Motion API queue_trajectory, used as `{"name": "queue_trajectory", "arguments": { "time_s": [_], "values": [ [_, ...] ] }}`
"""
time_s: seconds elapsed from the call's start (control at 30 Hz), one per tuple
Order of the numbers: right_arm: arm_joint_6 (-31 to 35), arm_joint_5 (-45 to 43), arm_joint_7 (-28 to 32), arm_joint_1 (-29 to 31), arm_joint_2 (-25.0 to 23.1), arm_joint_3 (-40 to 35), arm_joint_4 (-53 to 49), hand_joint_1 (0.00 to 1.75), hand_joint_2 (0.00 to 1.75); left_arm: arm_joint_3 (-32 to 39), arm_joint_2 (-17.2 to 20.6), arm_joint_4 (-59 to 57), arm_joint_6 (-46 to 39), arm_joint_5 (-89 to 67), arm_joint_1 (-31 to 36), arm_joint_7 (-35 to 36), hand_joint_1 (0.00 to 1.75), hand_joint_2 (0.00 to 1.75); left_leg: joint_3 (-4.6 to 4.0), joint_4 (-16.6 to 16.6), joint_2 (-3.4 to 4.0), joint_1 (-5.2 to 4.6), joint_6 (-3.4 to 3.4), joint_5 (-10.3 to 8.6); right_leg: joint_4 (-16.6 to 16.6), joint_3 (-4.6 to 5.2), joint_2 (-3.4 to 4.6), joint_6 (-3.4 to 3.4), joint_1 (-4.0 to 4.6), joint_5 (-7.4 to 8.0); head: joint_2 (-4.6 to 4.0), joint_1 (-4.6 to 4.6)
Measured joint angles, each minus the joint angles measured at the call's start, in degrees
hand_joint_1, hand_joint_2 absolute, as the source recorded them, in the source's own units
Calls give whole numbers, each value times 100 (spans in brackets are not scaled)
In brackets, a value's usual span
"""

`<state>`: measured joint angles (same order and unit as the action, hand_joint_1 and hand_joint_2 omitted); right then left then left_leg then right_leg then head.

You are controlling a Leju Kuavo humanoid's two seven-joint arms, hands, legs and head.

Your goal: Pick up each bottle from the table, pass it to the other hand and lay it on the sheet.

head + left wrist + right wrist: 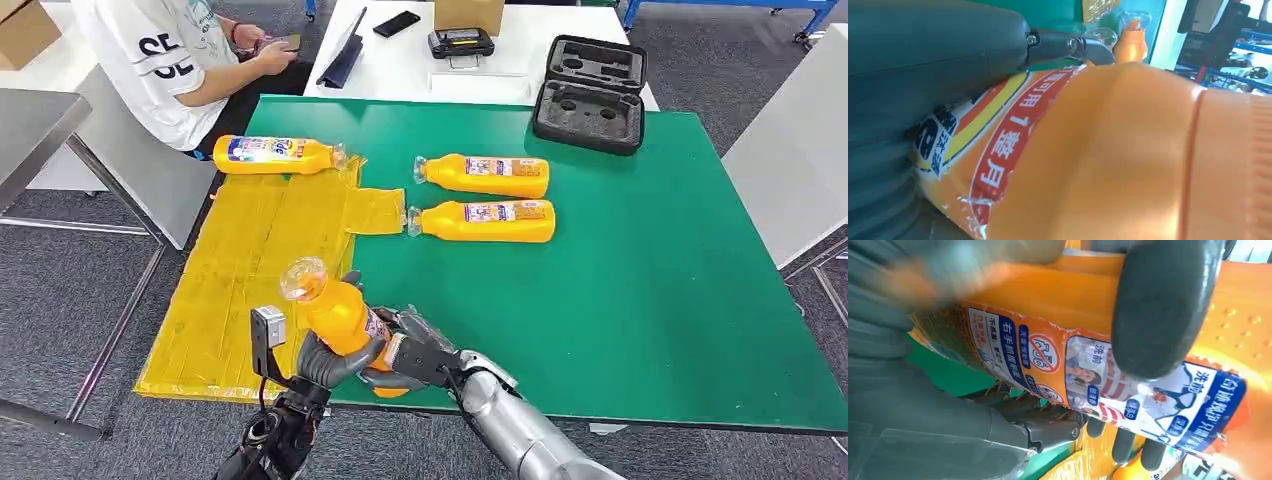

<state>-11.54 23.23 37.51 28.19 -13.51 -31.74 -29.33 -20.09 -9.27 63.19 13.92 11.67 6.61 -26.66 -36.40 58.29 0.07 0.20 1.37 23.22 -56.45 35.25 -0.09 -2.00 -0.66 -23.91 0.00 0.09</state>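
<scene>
An orange bottle (337, 312) with a clear cap stands tilted above the near edge of the green table (640, 300), between my two hands. My left hand (325, 362) is open around its body from the left, and my right hand (415, 352) grips its lower part from the right. Up close, the bottle (1108, 160) lies against my left thumb (933, 55). Its label (1088, 370) sits under my right thumb (1160, 305). Two more orange bottles (487, 175) (485, 220) lie on the green table. Another bottle (275, 155) lies at the far end of the yellow sheet (250, 270).
A person (165, 55) sits at the far left corner holding a phone. An open black case (590, 95) rests on the far edge of the green table. Behind it is a white table (400, 65) with a controller and a tablet.
</scene>
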Motion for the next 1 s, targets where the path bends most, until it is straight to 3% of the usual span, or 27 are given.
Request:
{"name": "queue_trajectory", "arguments": {
  "time_s": [0.07, 0.17, 0.2, 0.23, 0.3, 0.33, 0.83, 0.87, 0.9, 0.97, 1.0],
  "values": [
    [-20, 4, -9, 15, 0, -15, 7, 175, 175, 4, 0, 0, 9, 103, -2, -31, 150, 175, 0, 0, 0, 0, 0, 0, 0, 0, 0, 0, 0, 0, 0, 0],
    [-42, 4, -15, 30, 0, -39, 24, 175, 175, 24, 0, 0, 208, 396, -16, -24, 147, 175, 0, 0, 1, 0, 0, 0, 0, 0, 0, 0, 0, 0, 0, 0],
    [-55, 4, -15, 34, 0, -50, 28, 175, 175, 52, 0, 0, 325, 535, -26, 13, 154, 175, 0, 0, 1, 0, 0, 0, 0, 1, 0, 0, 0, 0, 0, 0],
    [-64, 4, -17, 40, 0, -63, 35, 175, 175, 66, 0, 0, 392, 619, -29, 44, 171, 175, 0, 0, 2, 0, 0, 0, 0, 1, 0, 0, 0, 0, 0, 0],
    [-83, 9, -28, 61, 0, -90, 55, 175, 175, 103, 4, -4, 551, 860, -45, 111, 168, 175, -1, 0, 2, 0, 0, 0, 0, 1, 0, 0, 0, 0, 0, 0],
    [-83, 15, -31, 61, 0, -92, 59, 175, 175, 109, 4, -4, 592, 940, -51, 118, 175, 175, -1, 0, 2, 0, 0, 0, 0, 2, 0, 0, 0, 0, 0, 0],
    [-79, 31, -33, 88, 0, -133, 111, 173, 175, 127, 33, -4, 636, 1100, -55, 109, 169, 175, -1, 0, 2, 0, 0, 0, 0, 4, 1, 0, 0, 0, 0, 2],
    [-79, 29, -37, 89, 0, -133, 114, 122, 175, 125, 33, -7, 615, 1082, -53, 103, 164, 175, -1, 0, 2, 0, 0, 0, 1, 4, 1, 0, 0, 0, 0, -2],
    [-77, 24, -44, 91, 0, -133, 114, 0, 175, 122, 33, -7, 579, 1056, -48, 87, 164, 175, -1, 0, 2, 0, 0, 0, 0, 4, 1, 0, 0, 0, 0, 0],
    [-61, 20, -63, 92, 0, -135, 116, 0, 175, 103, 33, -15, 503, 1017, -25, 52, 175, 175, -1, 0, 2, 0, 0, 0, 0, 4, 1, 0, 0, 0, 0, 0],
    [-37, 20, -63, 87, 0, -138, 118, 0, 0, 101, 33, -15, 465, 986, -7, 33, 175, 175, -1, 0, 2, 0, 0, 0, 0, 4, 1, 0, 0, 0, 0, 0]
  ]
}}
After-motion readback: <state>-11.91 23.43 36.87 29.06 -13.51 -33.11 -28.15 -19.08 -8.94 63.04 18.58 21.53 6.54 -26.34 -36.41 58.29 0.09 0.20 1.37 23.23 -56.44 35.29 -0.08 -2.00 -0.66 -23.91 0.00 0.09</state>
